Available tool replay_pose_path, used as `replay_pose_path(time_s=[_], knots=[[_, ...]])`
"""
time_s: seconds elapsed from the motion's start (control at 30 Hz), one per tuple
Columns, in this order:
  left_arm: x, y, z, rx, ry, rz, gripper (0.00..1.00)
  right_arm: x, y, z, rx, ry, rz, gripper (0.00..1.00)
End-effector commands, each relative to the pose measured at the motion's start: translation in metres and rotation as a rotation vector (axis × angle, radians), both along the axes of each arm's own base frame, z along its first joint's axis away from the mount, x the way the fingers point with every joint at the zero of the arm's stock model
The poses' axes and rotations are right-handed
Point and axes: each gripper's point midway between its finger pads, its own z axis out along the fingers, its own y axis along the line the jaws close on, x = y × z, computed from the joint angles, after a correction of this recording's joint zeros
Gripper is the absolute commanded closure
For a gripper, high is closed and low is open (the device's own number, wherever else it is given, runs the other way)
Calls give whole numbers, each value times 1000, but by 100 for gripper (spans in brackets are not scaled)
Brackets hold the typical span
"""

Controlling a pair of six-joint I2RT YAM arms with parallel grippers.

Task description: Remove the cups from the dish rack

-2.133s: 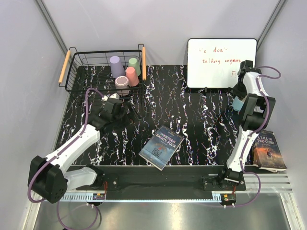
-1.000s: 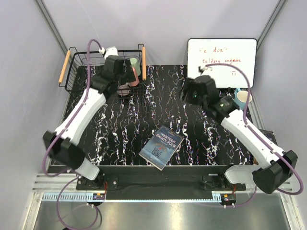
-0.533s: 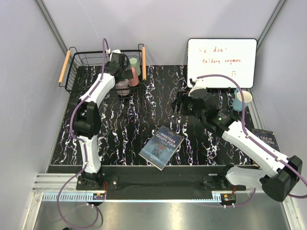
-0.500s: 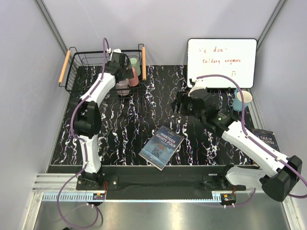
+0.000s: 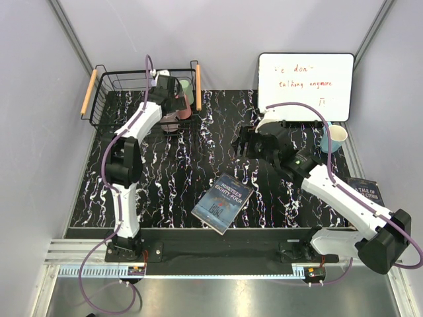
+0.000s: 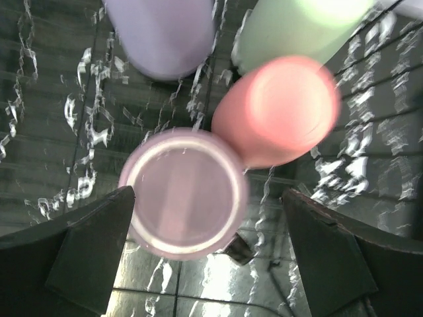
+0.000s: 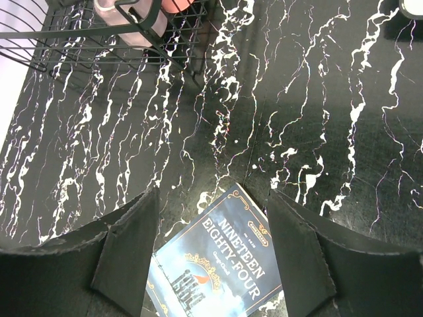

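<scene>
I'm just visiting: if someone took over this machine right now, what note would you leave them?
Left gripper: open, straddling the mauve cup in the dish rack, not gripping.
Right gripper: open, empty, over the book.
Done: light blue cup stands on the table by the whiteboard.
Left to do: mauve cup, salmon pink cup, lilac cup and pale green cup, all in the rack.

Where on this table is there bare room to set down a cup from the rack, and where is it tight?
Bare table lies between the dish rack and the whiteboard, and left of the book. Tight: the rack's right end, where four cups crowd under the left gripper; the blue cup stands by the right edge.
</scene>
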Motion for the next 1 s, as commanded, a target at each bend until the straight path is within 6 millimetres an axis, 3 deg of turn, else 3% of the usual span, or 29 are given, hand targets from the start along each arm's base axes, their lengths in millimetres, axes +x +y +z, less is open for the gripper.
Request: replay_pose_path(time_s=[0.0,0.3,0.6,0.73,0.97], knots=[[-5,4,9,-26,-40,31,1,1,9,6,37,-29,26,26],[-15,8,-10,-18,4,44,1,-3,7,-3,42,-15,20,26],[-14,5,51,-53,-147,23,1,-4,9,-7,55,-5,24,26],[-16,6,66,-51,-172,17,1,-4,7,-6,61,-8,15,26],[-25,17,42,-14,-93,70,1,-6,4,-4,65,-15,10,26]])
